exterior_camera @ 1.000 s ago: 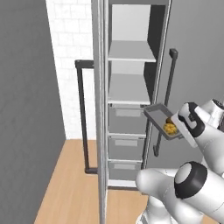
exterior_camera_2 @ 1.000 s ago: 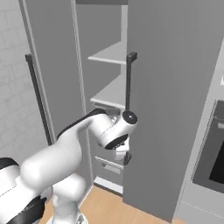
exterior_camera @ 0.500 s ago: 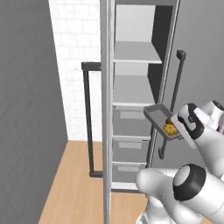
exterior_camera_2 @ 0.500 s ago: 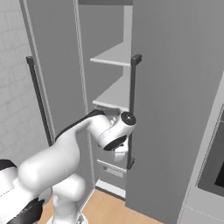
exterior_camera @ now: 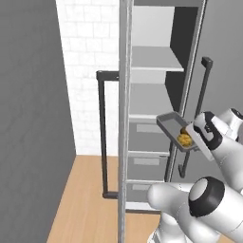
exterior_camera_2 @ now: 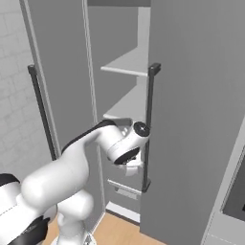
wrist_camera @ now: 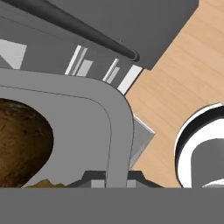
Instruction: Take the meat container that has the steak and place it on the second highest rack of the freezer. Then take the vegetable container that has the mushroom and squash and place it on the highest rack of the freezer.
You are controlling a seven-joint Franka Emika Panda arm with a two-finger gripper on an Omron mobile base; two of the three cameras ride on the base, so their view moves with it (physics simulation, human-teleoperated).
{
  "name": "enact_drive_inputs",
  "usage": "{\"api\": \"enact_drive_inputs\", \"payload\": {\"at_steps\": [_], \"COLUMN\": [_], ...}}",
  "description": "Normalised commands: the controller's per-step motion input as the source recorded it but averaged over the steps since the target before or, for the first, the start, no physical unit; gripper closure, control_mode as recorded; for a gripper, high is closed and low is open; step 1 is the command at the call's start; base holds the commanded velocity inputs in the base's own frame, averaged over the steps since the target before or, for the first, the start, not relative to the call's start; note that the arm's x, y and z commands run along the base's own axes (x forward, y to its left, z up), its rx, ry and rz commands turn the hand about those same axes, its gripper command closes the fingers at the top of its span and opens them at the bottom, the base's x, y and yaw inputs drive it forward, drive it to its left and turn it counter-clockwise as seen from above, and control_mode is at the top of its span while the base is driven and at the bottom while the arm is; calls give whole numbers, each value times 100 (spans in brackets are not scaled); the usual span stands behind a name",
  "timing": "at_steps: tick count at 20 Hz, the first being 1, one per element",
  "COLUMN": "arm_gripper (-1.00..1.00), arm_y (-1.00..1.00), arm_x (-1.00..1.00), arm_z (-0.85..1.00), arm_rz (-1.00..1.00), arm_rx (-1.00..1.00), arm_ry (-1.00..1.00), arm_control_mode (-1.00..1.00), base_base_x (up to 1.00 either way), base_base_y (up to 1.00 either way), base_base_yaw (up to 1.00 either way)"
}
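The arm holds a grey tray [exterior_camera: 173, 129] up in front of the open freezer [exterior_camera: 152, 99], beside the freezer's lower white shelf [exterior_camera: 144, 100] and just above the top drawer [exterior_camera: 148, 137]. The tray tilts, its far end higher, and the gripper [exterior_camera: 193, 137] has it by the near rim. The jaws are closed nearly all the way on that rim wall; in the hand view the wall [wrist_camera: 118, 131] runs straight down between the 2 dark tips.

Inside the tray, the yellow-orange squash [exterior_camera: 184, 139] sits bunched at the low end next to the gripper. The hand view shows a brown, rough mushroom [wrist_camera: 22, 144] lying on the tray floor, with a sliver of yellow beneath it at the frame edge. The far half of the tray floor is bare.

The freezer has 2 white shelves, the upper shelf [exterior_camera: 153, 59] well above the tray. I can make out nothing on either. Grey drawers stack below. A dark bar handle [exterior_camera: 199, 109] stands right behind the tray on the door [exterior_camera_2: 196, 119]; another handle [exterior_camera: 103, 133] hangs on the left door.
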Motion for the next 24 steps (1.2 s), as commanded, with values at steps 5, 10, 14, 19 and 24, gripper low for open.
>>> {"api": "enact_drive_inputs", "payload": {"at_steps": [5, 10, 14, 19, 24], "arm_gripper": [100, 100, 100, 100, 100], "arm_y": [0, 0, 0, 0, 0], "arm_x": [0, 0, 0, 0, 0], "arm_z": [0, 0, 0, 0, 0], "arm_rz": [0, 0, 0, 0, 0], "arm_rx": [0, 0, 0, 0, 0], "arm_ry": [0, 0, 0, 0, 0], "arm_control_mode": [100, 100, 100, 100, 100], "base_base_x": [19, 34, -30, -38, -7], "base_base_y": [62, 4, 0, -15, -38], "base_base_yaw": [0, -1, 0, 0, 0]}}
